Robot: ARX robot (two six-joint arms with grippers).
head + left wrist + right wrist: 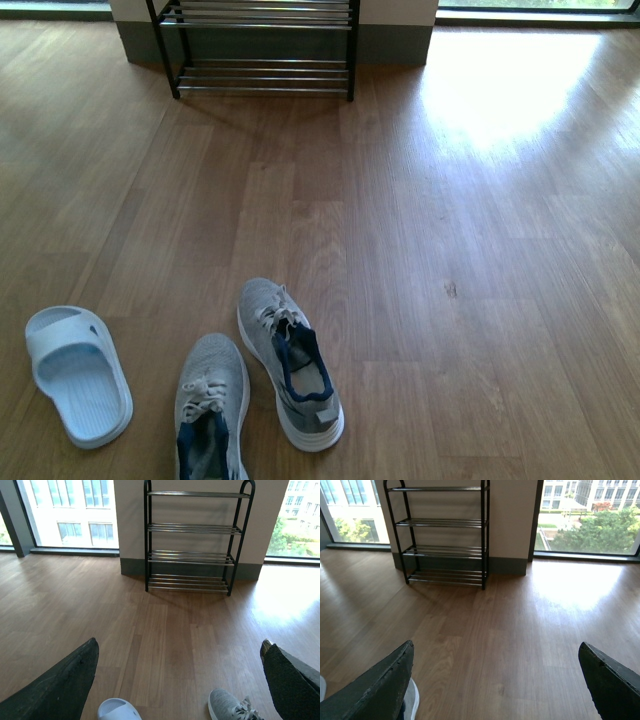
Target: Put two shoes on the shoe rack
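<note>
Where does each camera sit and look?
Front view: on the body, looking down at grey sneakers, a slide and the shoe rack; no arms.
Left wrist view: left arm, facing the rack past the open left gripper.
Right wrist view: right arm, facing the rack past the open right gripper.
All three share the rack.

Daylight came in through tall glass windows point(590, 520). Glare patch blew out the brown wooden plank floor point(500, 80) far right. Focus was sharp throughout.
</note>
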